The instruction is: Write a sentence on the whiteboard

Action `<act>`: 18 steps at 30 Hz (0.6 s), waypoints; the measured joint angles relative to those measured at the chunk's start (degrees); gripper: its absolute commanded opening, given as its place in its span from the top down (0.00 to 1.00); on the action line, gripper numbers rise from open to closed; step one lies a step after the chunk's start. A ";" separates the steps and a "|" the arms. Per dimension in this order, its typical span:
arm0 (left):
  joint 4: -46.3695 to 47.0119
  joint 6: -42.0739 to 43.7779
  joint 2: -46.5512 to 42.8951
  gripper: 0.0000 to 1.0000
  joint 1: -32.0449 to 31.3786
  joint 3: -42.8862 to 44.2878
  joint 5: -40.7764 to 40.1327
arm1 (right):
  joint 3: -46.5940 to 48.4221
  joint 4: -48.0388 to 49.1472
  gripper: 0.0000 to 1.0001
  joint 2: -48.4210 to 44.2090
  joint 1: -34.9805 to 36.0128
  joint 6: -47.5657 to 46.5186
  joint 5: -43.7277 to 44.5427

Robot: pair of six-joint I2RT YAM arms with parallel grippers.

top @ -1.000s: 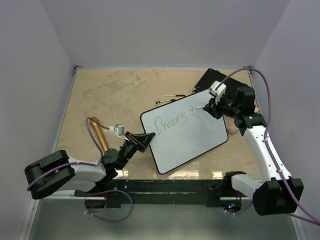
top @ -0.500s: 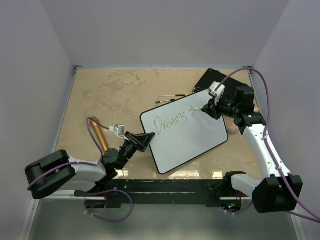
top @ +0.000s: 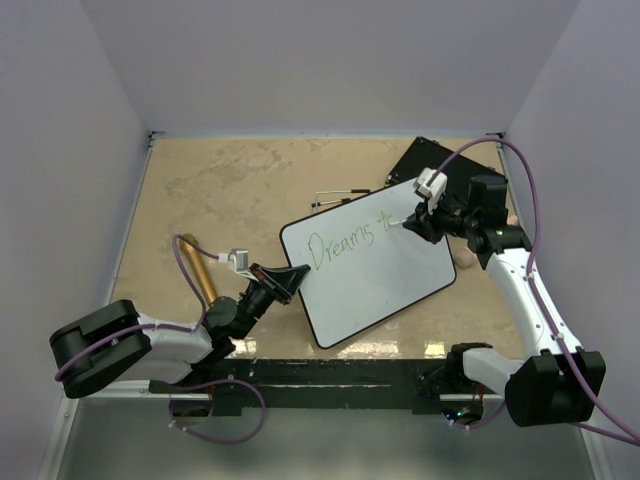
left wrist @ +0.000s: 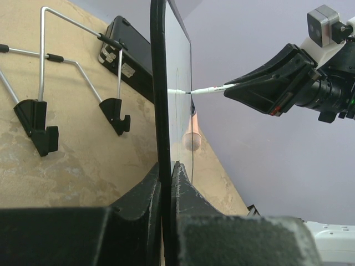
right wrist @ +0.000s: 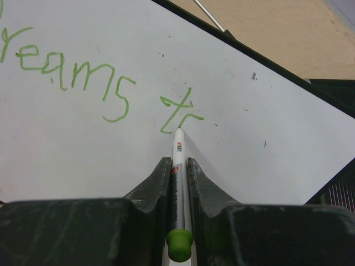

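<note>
The whiteboard [top: 375,265] is white with a thin black frame and is held tilted up off the table. Green writing on it reads "Dreams" [right wrist: 66,72] followed by a "t" and part of another stroke [right wrist: 180,111]. My left gripper [top: 288,279] is shut on the board's left edge [left wrist: 161,111], seen edge-on in the left wrist view. My right gripper [top: 418,222] is shut on a white marker with a green end cap [right wrist: 178,188]. Its tip [right wrist: 178,130] touches the board just below the last stroke. The marker also shows in the left wrist view [left wrist: 199,90].
A flat black board [top: 420,160] lies behind the whiteboard at the back right. A wire stand with black feet [left wrist: 72,88] sits on the tan table [top: 230,190]. A gold cylinder [top: 200,270] lies at the left, and a pink object [top: 464,257] lies near the board's right edge.
The right gripper has shifted the marker slightly left and down along the board, adding a stroke after the "t". The left gripper and the board have stayed still.
</note>
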 measured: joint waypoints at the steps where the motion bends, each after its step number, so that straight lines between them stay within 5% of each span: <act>1: 0.00 -0.02 0.00 1.00 0.00 0.00 0.00 | 0.00 0.04 1.00 0.00 0.00 0.11 0.15; 18: 0.02 -0.07 0.00 1.00 0.00 0.00 0.02 | 0.35 2.86 1.00 0.02 0.00 3.08 2.93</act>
